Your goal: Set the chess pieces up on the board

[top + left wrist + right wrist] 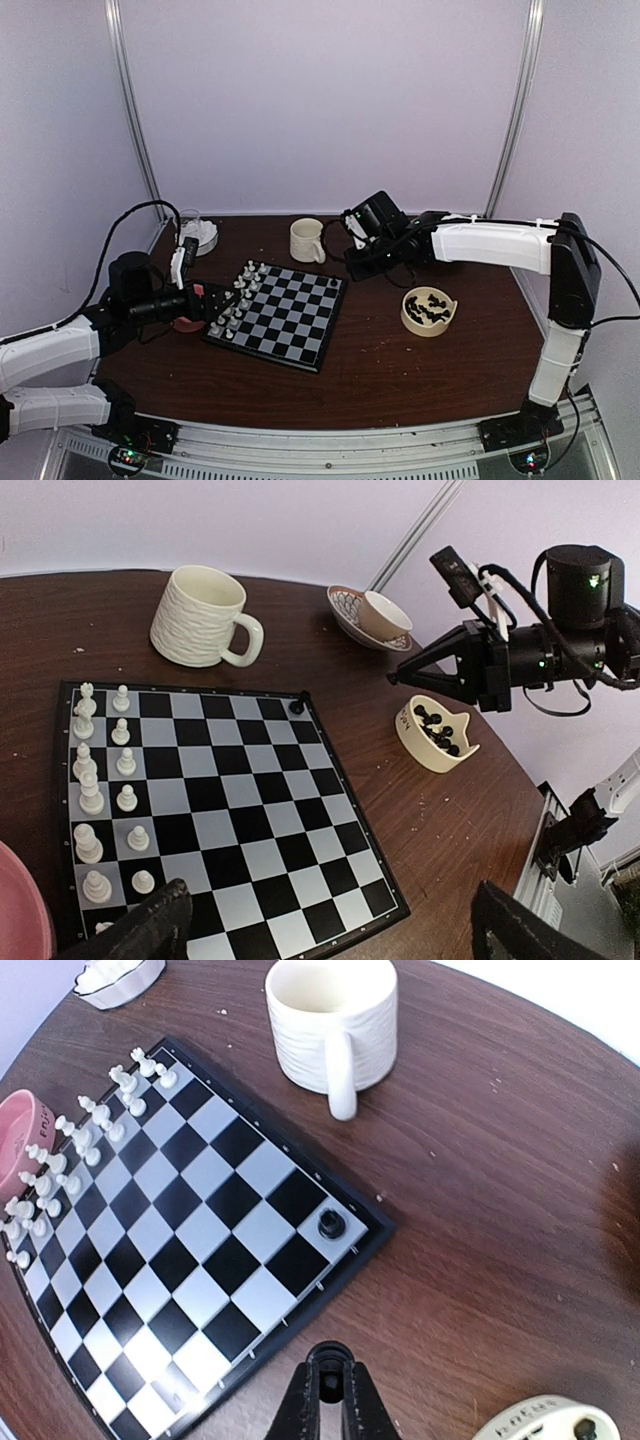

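**Filling the black side of the board [280, 315]**

White pieces [100, 780] stand in two files along the board's left edge. One black piece [331, 1223] stands on the far right corner square. Most of the other black pieces [438, 732] lie heaped in the cream bowl [418, 748], on the table right of the board.

The right gripper [330, 1380] hangs over the table just off the board's right edge, between the lone black piece and the bowl. Its fingers are closed on a black piece. The left gripper [330, 935] hovers well above the table at the board's left side with jaws spread wide, holding nothing.

The pieces look tiny, light and stiff, so they would likely tip or skid at a nudge. In the heap they tangle, so the next one is best picked from the top of the pile. A pinch from above on its head or upper stem should do, with only light force and the base left free to land flat on its square
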